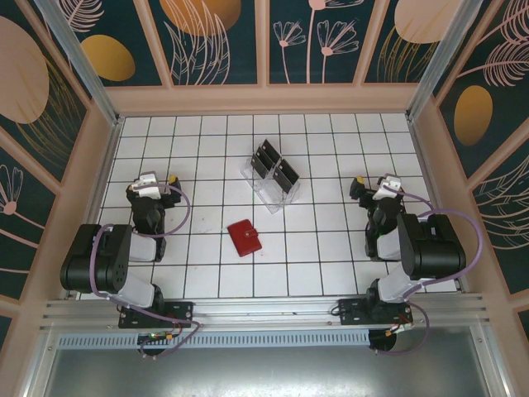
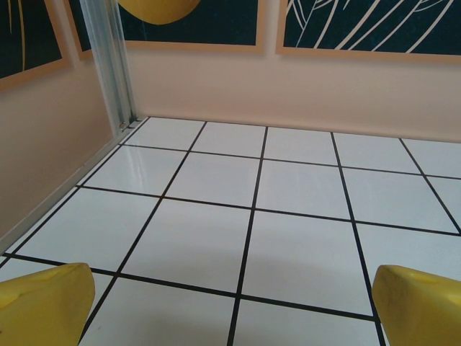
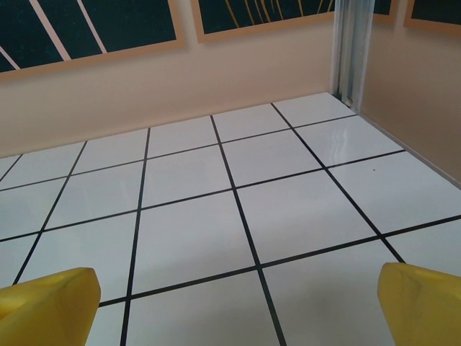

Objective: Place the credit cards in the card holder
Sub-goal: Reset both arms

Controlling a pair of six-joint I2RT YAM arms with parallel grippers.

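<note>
Left gripper [image 1: 161, 180] and right gripper [image 1: 368, 185] sit spread, empty, flanking the credit cards [image 1: 274, 169] (racked on edge, likely for easy pinching) and the card holder [image 1: 245, 237].

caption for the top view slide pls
Both open: left gripper, right gripper; red wallet closed, cards standing in clear rack.

I see a white tabletop [image 1: 207, 273] ruled with black grid lines, glossy under even light. Peach walls [image 1: 264, 99] box it in, topped by dark teal panels [image 1: 335, 41] with pale leaves and gold discs. Aluminium posts [image 1: 77, 54] stand at the far corners.
</note>
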